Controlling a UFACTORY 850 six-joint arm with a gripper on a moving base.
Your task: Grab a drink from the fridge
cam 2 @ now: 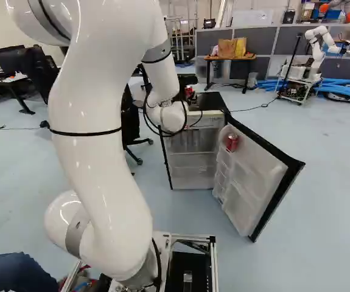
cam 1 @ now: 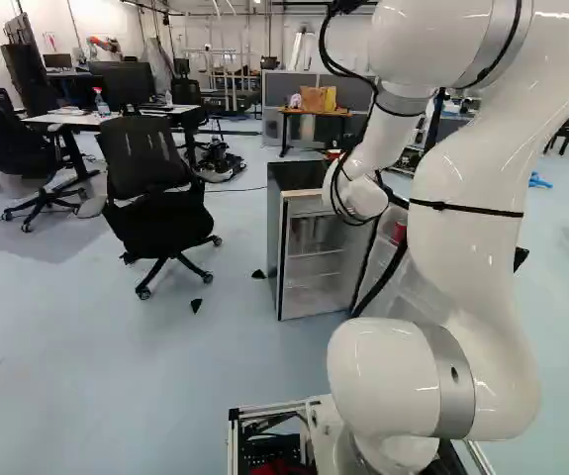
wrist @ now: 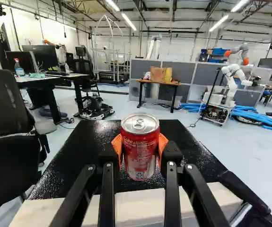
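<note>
Red-and-silver drink can (wrist: pixel 140 146) is over the near part of your grey, black-topped fridge (cam 2: pixel 208 101), whose black-edged white door (cam 2: pixel 260 176) stands open rightward. Your black two-finger gripper (cam 2: pixel 190 96) clasps that can between orange pads; another red can (cam 2: pixel 232 143) sits in the door.

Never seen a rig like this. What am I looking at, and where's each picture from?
A white robot arm on a moving base. Two pictures come from that base, behind the arm, one to its left, one to its right; the third looks along the black gripper from the wrist. It grips a red drink can between orange pads, over the small fridge's black top; contact with that top isn't clear. The fridge door stands open, with another red can in it.
</note>
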